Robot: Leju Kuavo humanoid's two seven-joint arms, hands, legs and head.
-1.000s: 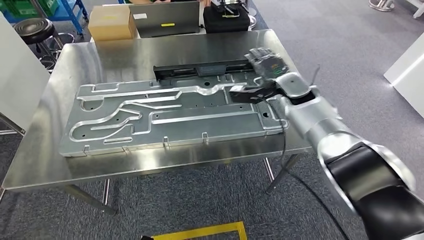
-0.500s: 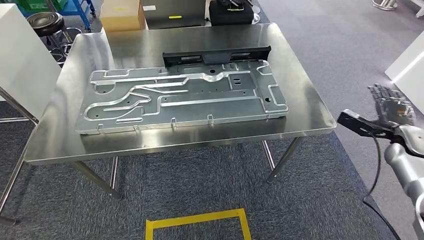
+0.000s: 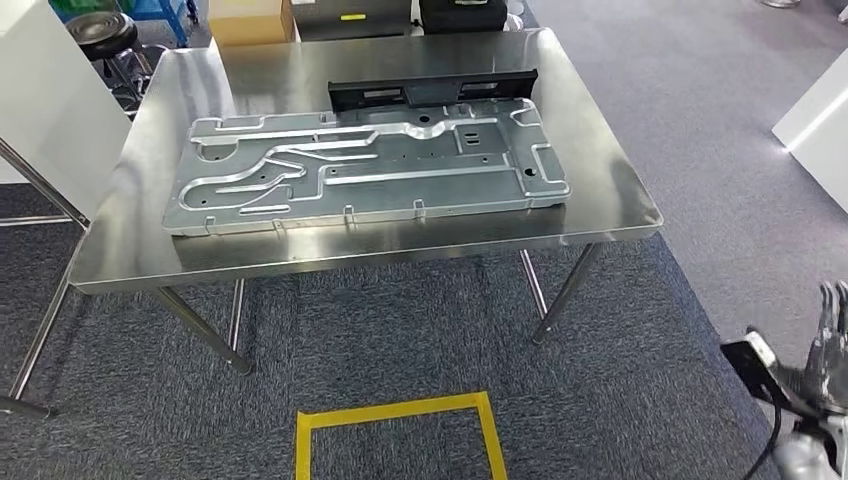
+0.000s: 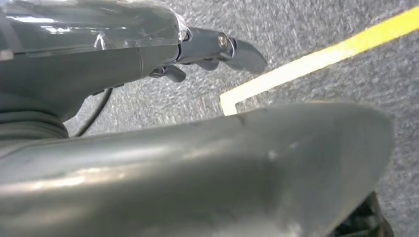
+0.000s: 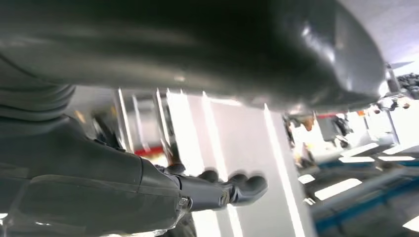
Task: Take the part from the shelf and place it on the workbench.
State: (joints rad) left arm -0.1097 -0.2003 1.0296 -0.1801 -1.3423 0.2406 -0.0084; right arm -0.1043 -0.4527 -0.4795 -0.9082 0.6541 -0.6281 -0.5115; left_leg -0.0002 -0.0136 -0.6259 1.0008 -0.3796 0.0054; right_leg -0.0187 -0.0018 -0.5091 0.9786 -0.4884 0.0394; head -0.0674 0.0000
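Having let go of the black part (image 3: pixel 432 91), now resting on the workbench (image 3: pixel 610 205), the right hand (image 3: pixel 828 350) hangs empty with fingers spread, so placement looks done.

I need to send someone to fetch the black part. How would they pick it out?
Find the steel workbench. A large silver stamped metal panel lies flat on it. The black part is the long narrow piece along the panel's far edge, the one dark thing on the bench top.
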